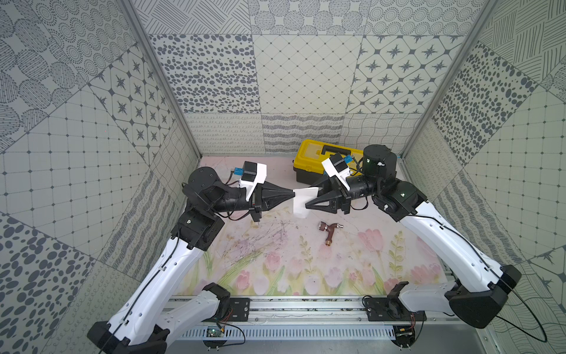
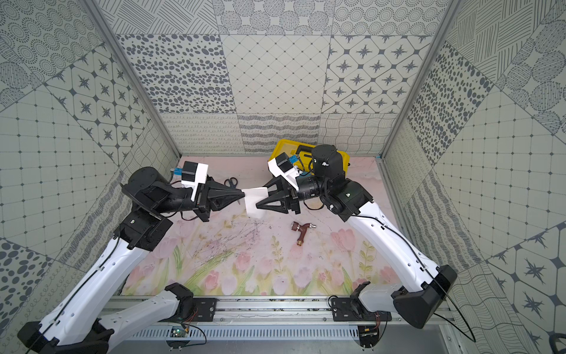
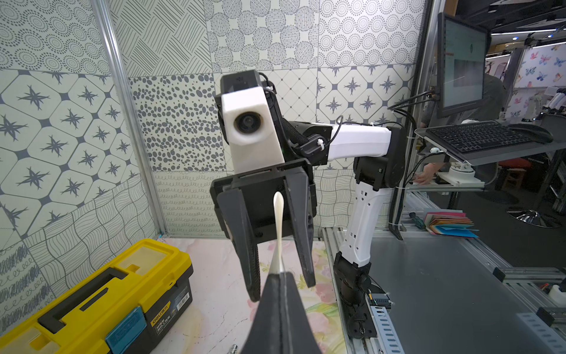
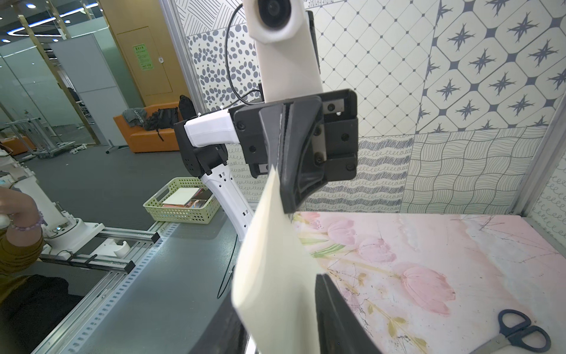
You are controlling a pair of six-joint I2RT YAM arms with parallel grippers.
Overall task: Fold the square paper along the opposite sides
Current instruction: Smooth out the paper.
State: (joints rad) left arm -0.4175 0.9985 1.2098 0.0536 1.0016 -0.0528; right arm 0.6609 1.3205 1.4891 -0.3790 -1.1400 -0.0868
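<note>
Left gripper (image 1: 292,193): fingers clamped on thin white square paper (image 1: 299,209), mid-frame.
Right gripper (image 1: 312,196): fingers apart around it.
Yellow plastic toolbox (image 3: 92,285): side label unreadable.

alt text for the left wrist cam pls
The left gripper, shut, pinches the square paper, seen edge-on between the spread fingers of the right gripper facing it. A closed yellow toolbox sits on the floral table.
</note>
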